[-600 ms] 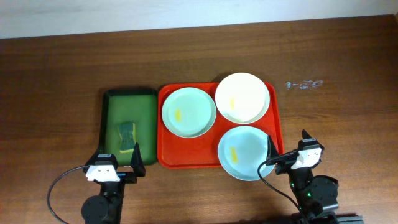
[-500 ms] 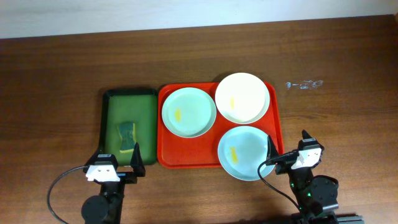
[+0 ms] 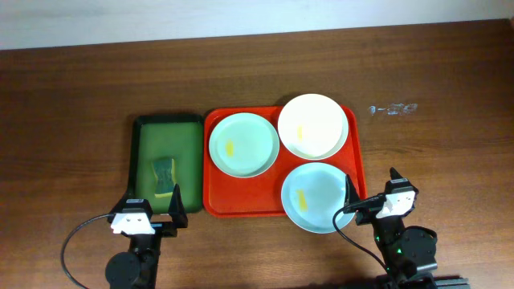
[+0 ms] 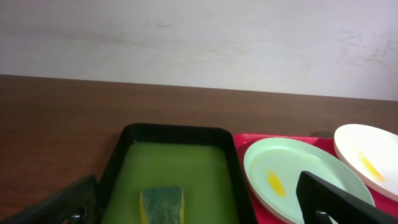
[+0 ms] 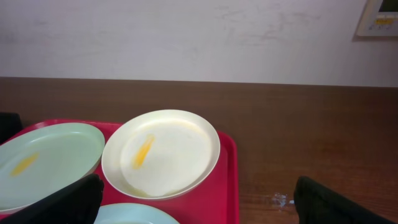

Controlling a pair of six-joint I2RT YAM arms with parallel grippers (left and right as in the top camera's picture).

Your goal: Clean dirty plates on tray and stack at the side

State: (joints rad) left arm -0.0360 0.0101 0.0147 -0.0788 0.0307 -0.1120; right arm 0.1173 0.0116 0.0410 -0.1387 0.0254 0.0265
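Three plates lie on the red tray (image 3: pixel 215 205), each with a yellow smear: a pale green one (image 3: pixel 243 144) at the left, a cream one (image 3: pixel 313 126) at the back right, a pale blue one (image 3: pixel 316 197) at the front right. In the left wrist view the green plate (image 4: pixel 298 177) and cream plate (image 4: pixel 370 158) show; in the right wrist view the cream plate (image 5: pixel 161 152) sits mid-frame on the tray (image 5: pixel 227 168). My left gripper (image 3: pixel 154 202) stands open at the green tray's near end. My right gripper (image 3: pixel 372 186) stands open at the red tray's near right corner. Both are empty.
A dark green tray (image 3: pixel 143 152) left of the red one holds a green and yellow sponge (image 3: pixel 165 175), also seen as the sponge (image 4: pixel 163 204) in the left wrist view. A small clear smudge (image 3: pixel 392 108) marks the wooden table at the right. A pale wall runs behind.
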